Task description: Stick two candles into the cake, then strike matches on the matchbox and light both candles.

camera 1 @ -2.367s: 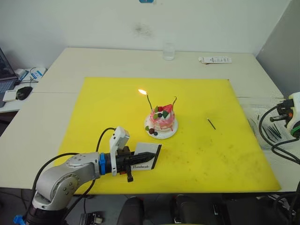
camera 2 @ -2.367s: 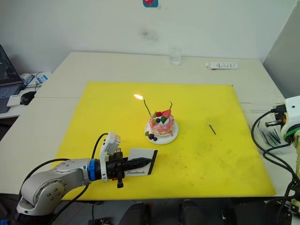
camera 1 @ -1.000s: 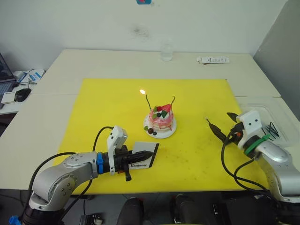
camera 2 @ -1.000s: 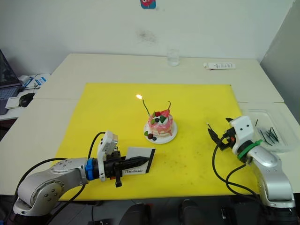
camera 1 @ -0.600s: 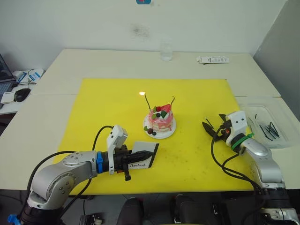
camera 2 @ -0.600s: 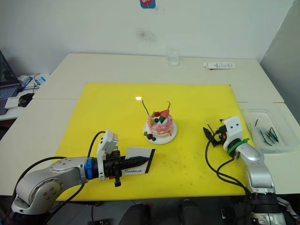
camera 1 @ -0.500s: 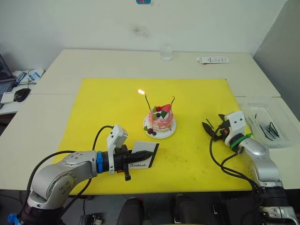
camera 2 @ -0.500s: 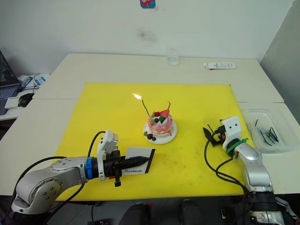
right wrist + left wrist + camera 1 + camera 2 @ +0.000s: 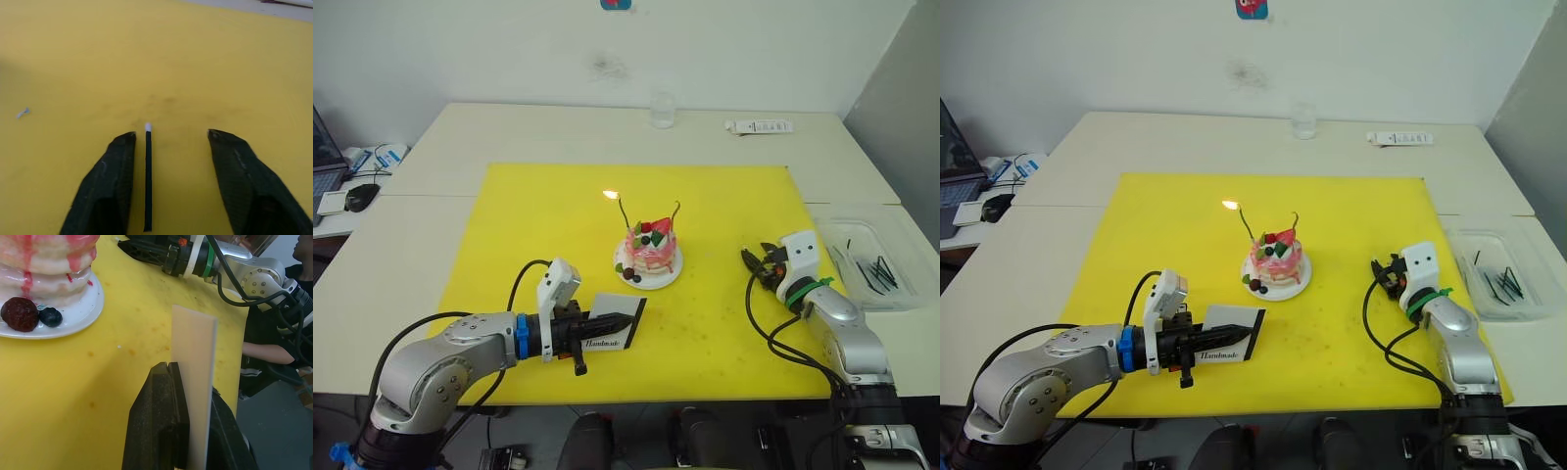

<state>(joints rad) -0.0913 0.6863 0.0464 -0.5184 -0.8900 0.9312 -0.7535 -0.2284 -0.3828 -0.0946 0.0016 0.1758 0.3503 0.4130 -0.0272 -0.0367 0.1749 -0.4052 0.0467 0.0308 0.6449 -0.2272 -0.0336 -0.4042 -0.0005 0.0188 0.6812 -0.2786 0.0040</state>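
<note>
Black match [image 9: 147, 181] now lies between right gripper's [image 9: 168, 183] spread fingers.

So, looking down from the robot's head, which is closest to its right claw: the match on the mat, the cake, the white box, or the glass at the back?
From the right gripper:
1. The match, lying on the yellow mat between its open fingers.
2. The cake, mid-mat, toward the robot's left.
3. The matchbox, farther left, clamped in the left gripper.
4. The glass, at the table's far edge.

Left hand [image 9: 607, 332] clamped tight; right hand [image 9: 168, 183] spread wide, low.
</note>
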